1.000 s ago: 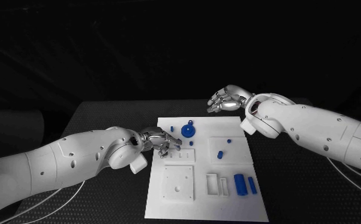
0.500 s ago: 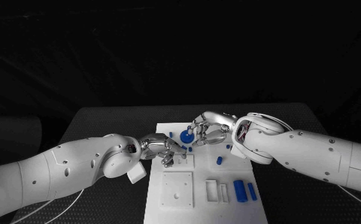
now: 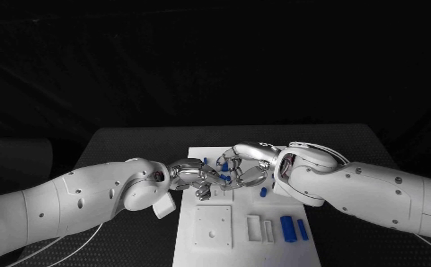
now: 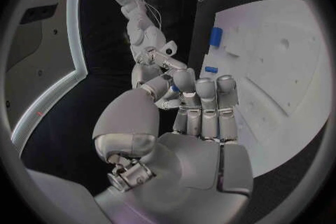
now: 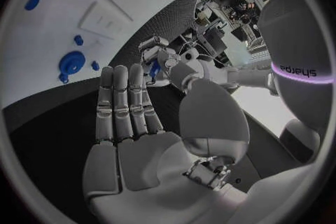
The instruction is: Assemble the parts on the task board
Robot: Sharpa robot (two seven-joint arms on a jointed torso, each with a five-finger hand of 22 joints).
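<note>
Two hands met over task board [image 3: 202, 242] far end: left hand [image 3: 193, 177] pinching small blue part [image 5: 154, 69]; right hand [image 3: 244, 162] half open, fingers curved, beside it. Round blue part [image 5: 71, 61] on board near far edge; blue cylinders [image 3: 288, 228] near right edge.

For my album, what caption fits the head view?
Two robot hands, left and right, meet over the white task board.

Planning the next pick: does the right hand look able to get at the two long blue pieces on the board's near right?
Probably yes: the long blue pieces lie uncovered on the task board, but the right hand is further up by the left hand.
</note>
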